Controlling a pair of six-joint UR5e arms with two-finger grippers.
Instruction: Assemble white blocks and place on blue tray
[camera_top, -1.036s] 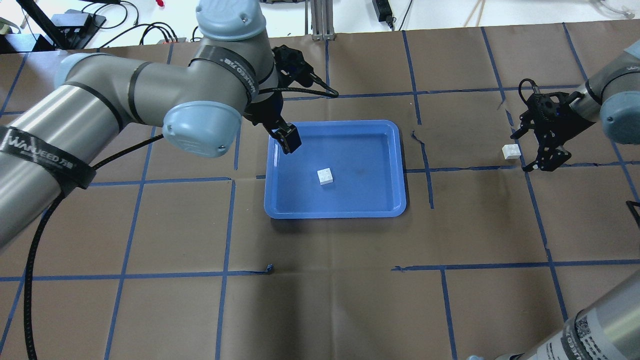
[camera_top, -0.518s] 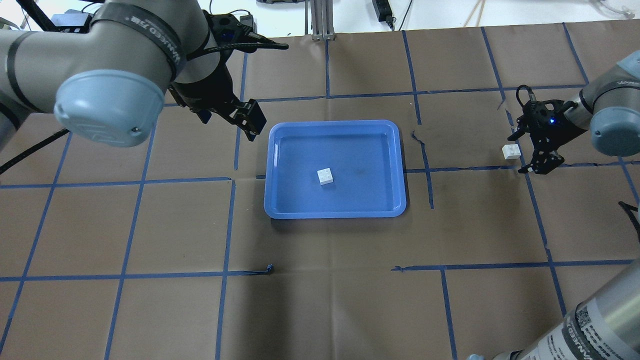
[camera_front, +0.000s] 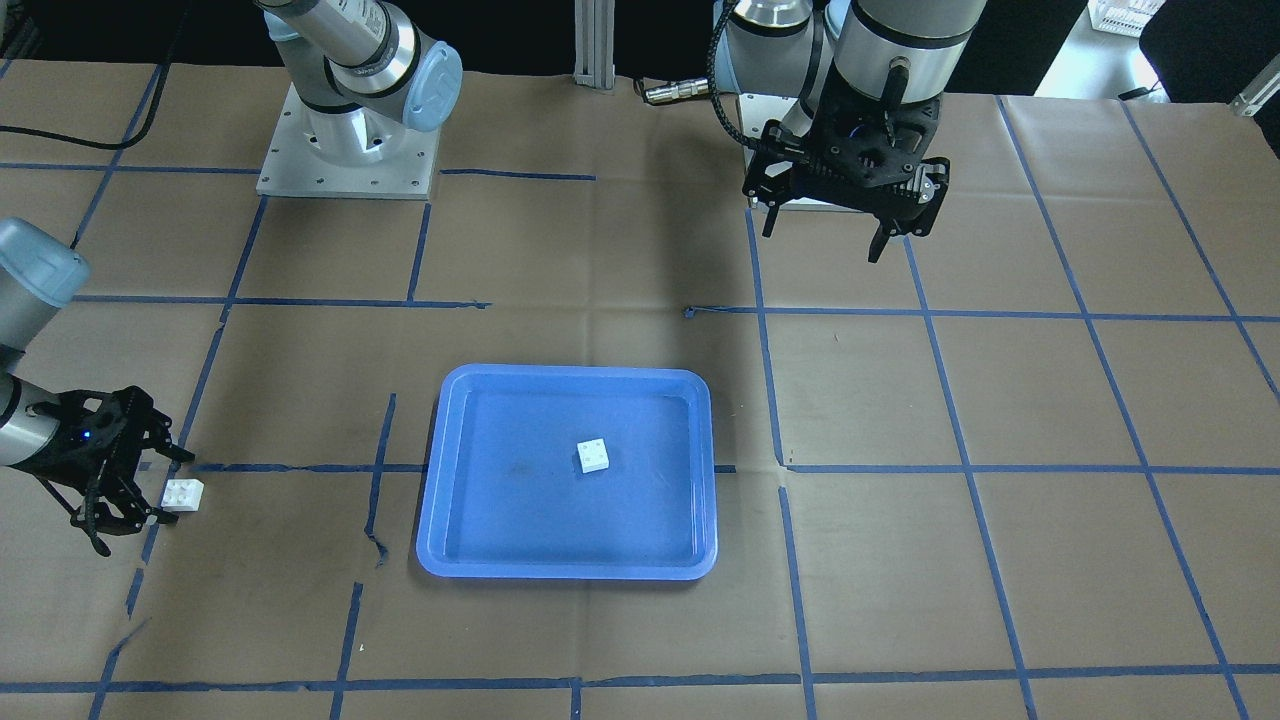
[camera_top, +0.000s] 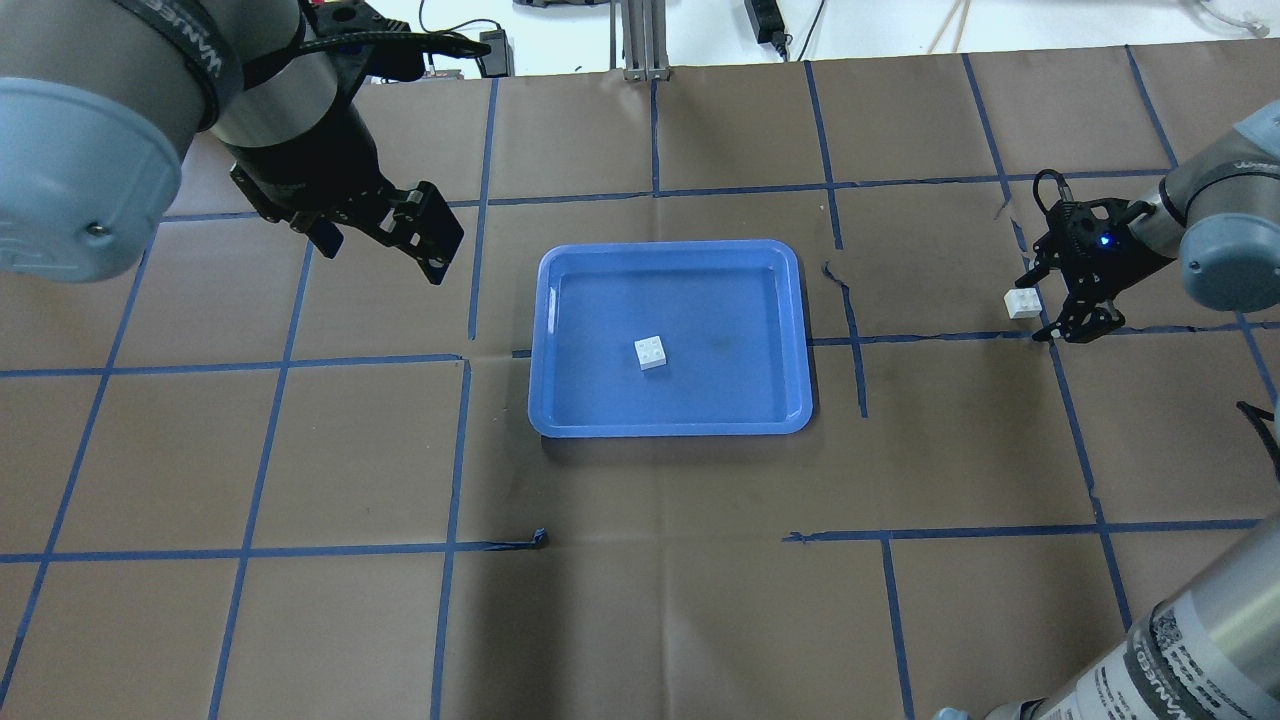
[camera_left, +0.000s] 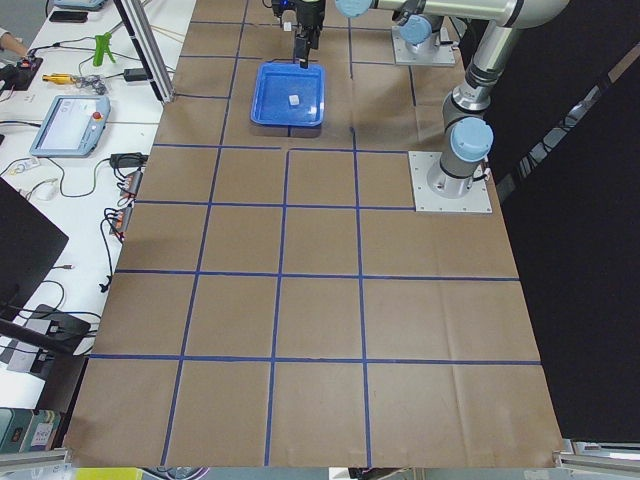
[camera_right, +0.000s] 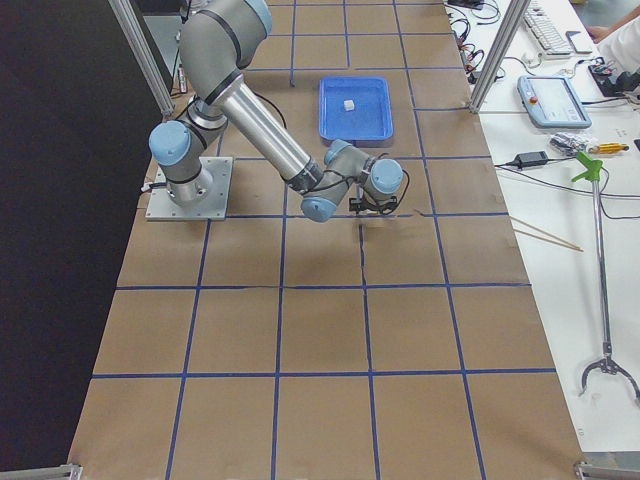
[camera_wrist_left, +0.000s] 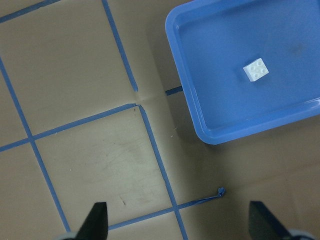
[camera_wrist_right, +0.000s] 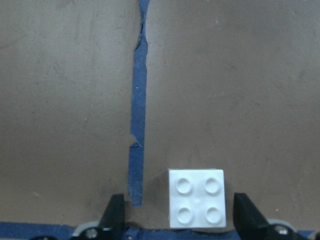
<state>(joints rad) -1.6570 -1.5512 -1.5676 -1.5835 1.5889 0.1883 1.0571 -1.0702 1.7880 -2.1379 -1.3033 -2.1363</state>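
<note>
While one small square white studded plastic brick (camera_top: 651, 352) lies in the large blue plastic tray (camera_top: 740, 300), its twin (camera_top: 1022, 303) sits right, on the table — likely light, rigid, slick; grip flat sides. Right gripper (camera_top: 1042, 300) flanks it, wide; left gripper (camera_front: 823, 242) wide, empty.

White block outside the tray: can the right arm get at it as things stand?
Probably yes. The right arm's fingers stand open, and the wrist view shows the white block lying on bare paper between them, with nothing in the way.
</note>
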